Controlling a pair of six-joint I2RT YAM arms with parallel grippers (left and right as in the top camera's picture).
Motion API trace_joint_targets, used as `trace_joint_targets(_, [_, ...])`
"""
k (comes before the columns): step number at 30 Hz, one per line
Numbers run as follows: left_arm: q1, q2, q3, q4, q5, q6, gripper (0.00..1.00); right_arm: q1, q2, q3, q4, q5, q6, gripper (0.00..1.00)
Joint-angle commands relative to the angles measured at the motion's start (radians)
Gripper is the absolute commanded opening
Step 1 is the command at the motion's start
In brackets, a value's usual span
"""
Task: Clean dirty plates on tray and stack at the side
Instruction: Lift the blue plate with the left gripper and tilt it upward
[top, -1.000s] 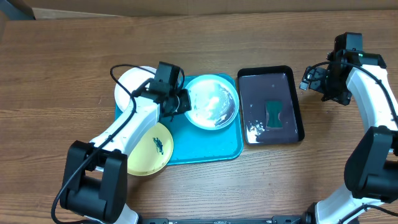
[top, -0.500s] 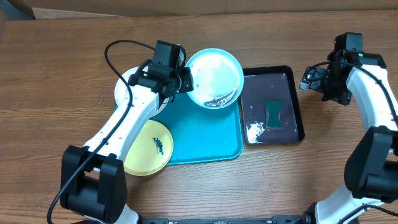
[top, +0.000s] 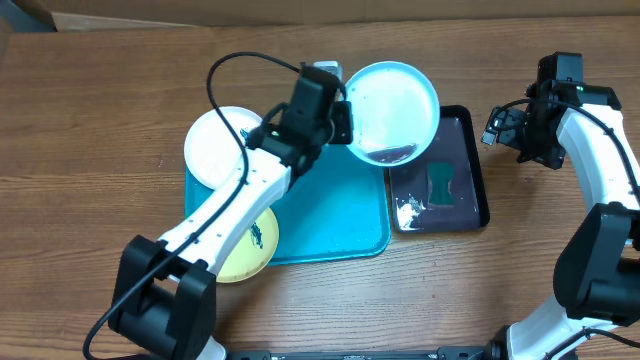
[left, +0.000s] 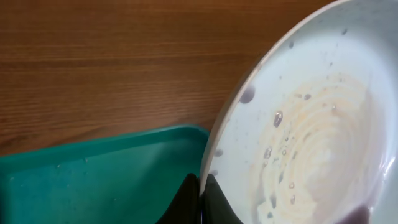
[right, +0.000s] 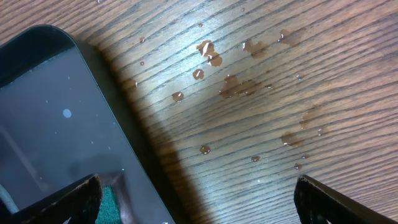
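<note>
My left gripper (top: 345, 122) is shut on the rim of the pale mint-green plate (top: 393, 110) and holds it tilted in the air, over the upper left part of the black tray (top: 478, 170). In the left wrist view the fingertips (left: 202, 190) pinch the edge of this plate (left: 305, 137), which is wet, with dark liquid pooled at its low edge. The white plate (top: 220, 145) rests at the teal tray's (top: 335, 215) upper left corner. The yellow plate (top: 250, 240), with a dark smear, overhangs the tray's lower left. My right gripper (top: 500, 130) hangs open beside the black tray's right edge, holding nothing.
The black tray (right: 43, 112) holds a green sponge (top: 440, 184) and some water that glares in the light. Water drops (right: 214, 59) lie on the wood below my right gripper (right: 199, 202). A cardboard box edge runs along the far side of the table.
My left arm lifted the mint-green plate off the teal tray and carried it up and to the right, over the black tray. The right arm stayed still.
</note>
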Motion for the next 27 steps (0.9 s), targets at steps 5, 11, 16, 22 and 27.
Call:
trace_joint_targets(5, [-0.078,-0.005,0.024,0.062,-0.168,0.044,0.04,0.003,-0.014,0.008,0.005,0.006,0.003,1.0])
trace_joint_targets(11, [-0.128,0.004,0.024,0.106,-0.278,0.131,0.04,0.003,-0.014,0.008,0.005,0.006,0.003,1.0])
trace_joint_targets(16, [-0.163,0.005,0.024,0.151,-0.369,0.24,0.04,0.003,-0.014,0.008,0.005,0.006,0.003,1.0])
trace_joint_targets(22, [-0.194,0.005,0.024,0.208,-0.449,0.36,0.04,0.003,-0.014,0.008,0.005,0.006,0.003,1.0])
trace_joint_targets(27, [-0.218,0.005,0.024,0.275,-0.453,0.478,0.04,0.003,-0.014,0.008,0.005,0.006,0.003,1.0])
